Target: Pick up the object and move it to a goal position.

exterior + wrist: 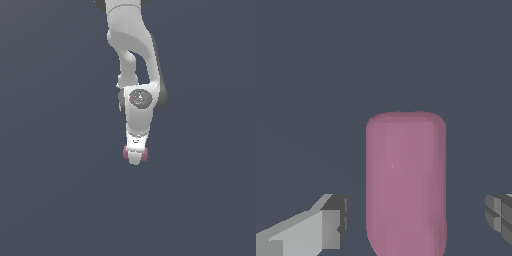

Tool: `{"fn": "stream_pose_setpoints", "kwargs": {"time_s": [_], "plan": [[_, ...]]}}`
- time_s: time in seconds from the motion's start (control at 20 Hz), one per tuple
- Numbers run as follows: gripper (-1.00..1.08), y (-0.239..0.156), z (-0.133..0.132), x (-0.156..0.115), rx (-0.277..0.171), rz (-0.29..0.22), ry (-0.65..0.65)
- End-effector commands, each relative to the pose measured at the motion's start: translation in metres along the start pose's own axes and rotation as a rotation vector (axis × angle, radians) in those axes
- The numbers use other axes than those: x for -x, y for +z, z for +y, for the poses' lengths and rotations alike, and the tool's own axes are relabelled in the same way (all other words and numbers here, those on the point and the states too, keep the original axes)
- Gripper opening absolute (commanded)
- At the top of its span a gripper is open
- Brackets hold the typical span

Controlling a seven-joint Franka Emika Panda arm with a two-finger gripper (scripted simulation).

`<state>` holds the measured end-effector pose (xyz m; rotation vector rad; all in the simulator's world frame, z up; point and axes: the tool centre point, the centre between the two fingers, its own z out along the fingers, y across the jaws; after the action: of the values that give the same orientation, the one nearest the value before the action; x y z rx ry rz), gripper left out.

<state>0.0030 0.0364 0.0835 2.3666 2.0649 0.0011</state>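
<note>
The object (406,180) is a dusty-pink short cylinder lying on the dark floor. In the wrist view it fills the space between my fingers, with a gap of bare floor on each side. One finger (331,225) and the other finger (500,216) touch nothing. My gripper (416,217) is open and straddles the cylinder. In the exterior view the white gripper (135,157) points straight down at the floor. It covers the cylinder's middle, so only the pink ends of the object (145,155) stick out on both sides.
The floor (50,190) is a plain dark grey-blue surface in both views. The white arm (131,45) comes down from the top of the exterior view. No goal marker shows.
</note>
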Motion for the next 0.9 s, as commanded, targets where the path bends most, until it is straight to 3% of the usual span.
{"fn": "stream_pose_setpoints", "kwargs": {"time_s": [0.0, 0.5, 0.55, 0.85], "plan": [[1.00, 0.010, -0.001, 0.000, -0.001, 0.000, -0.001], [1.00, 0.042, 0.000, 0.000, -0.001, 0.000, -0.004], [-1.00, 0.042, 0.000, 0.000, -0.001, 0.000, -0.004], [-1.00, 0.042, 0.000, 0.000, -0.001, 0.000, -0.004]]}}
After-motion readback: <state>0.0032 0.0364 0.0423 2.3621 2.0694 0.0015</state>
